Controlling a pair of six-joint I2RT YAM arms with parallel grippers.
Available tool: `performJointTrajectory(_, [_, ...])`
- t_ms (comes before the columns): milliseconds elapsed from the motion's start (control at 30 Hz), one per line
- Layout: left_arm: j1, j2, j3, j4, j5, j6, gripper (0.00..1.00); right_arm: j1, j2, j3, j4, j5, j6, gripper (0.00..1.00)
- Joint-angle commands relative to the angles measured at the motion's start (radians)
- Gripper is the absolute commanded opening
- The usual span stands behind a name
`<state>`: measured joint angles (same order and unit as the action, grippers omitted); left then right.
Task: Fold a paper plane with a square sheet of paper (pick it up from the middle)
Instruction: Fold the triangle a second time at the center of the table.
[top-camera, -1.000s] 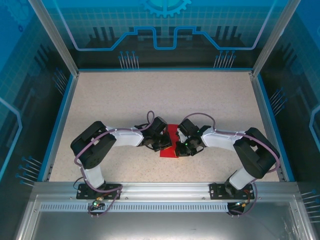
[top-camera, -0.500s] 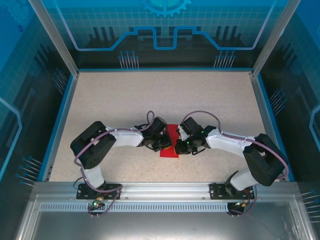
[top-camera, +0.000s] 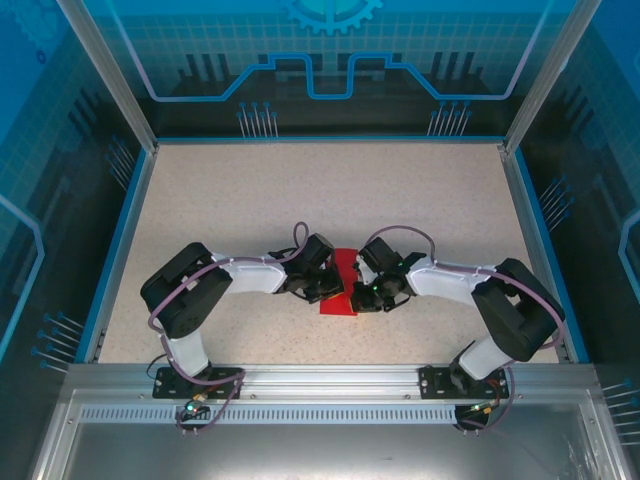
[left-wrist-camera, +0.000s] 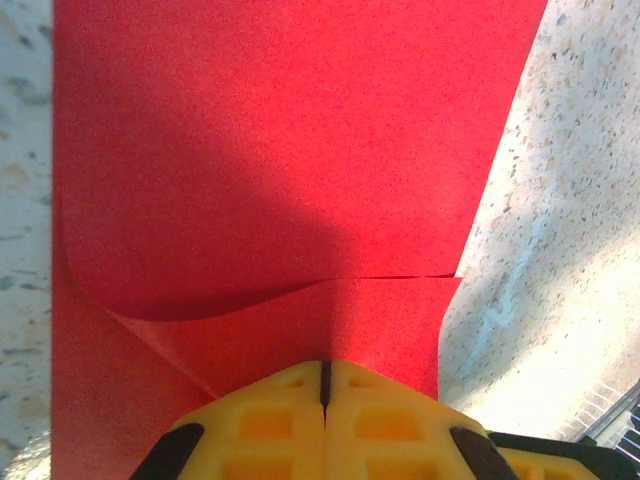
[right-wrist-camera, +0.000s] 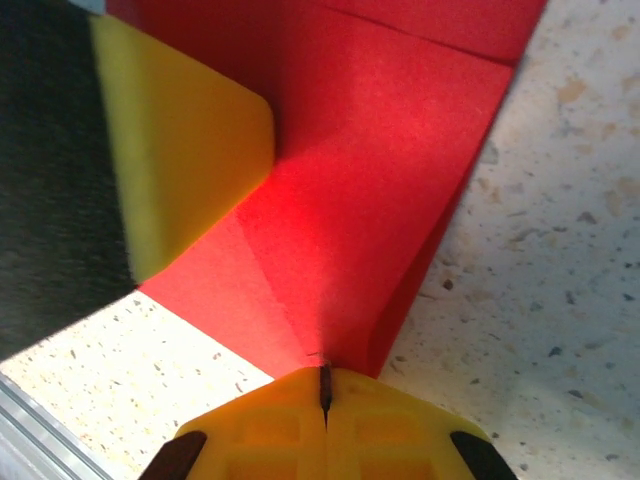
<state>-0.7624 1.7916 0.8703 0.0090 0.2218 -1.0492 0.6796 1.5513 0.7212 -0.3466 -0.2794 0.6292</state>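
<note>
Partly folded red paper (top-camera: 339, 304) lies on the near half of the speckled table (top-camera: 300, 190), between the two arms. If either tip slides, the sheet may skid or its raised flap (left-wrist-camera: 300, 330) spring back, skewing the crease. The left gripper (left-wrist-camera: 325, 385) and right gripper (right-wrist-camera: 325, 390) are both fully closed, tips touching the paper.

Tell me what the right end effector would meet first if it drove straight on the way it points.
The folded red paper: the shut right end effector sits at its near edge, and paper covers the line ahead. Whether the tips touch it I cannot tell.
</note>
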Motion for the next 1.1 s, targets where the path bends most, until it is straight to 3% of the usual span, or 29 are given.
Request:
performJointTrajectory(0, [-0.010, 0.027, -0.044, -0.097, -0.035, -0.020, 0.02, -0.009, 0.017, -0.015, -0.019, -0.003, 0.004, 0.01])
performJointTrajectory(267, [-0.010, 0.020, -0.048, -0.100, -0.038, -0.017, 0.02, -0.017, -0.089, 0.016, -0.041, -0.002, -0.003, 0.01])
performJointTrajectory(733, [-0.009, 0.018, -0.060, -0.087, -0.038, -0.017, 0.01, -0.023, -0.001, 0.003, 0.025, -0.070, 0.005, 0.00])
performJointTrajectory(1067, [-0.010, 0.011, -0.061, -0.094, -0.046, -0.018, 0.01, -0.023, 0.037, 0.008, -0.005, -0.022, -0.012, 0.00])
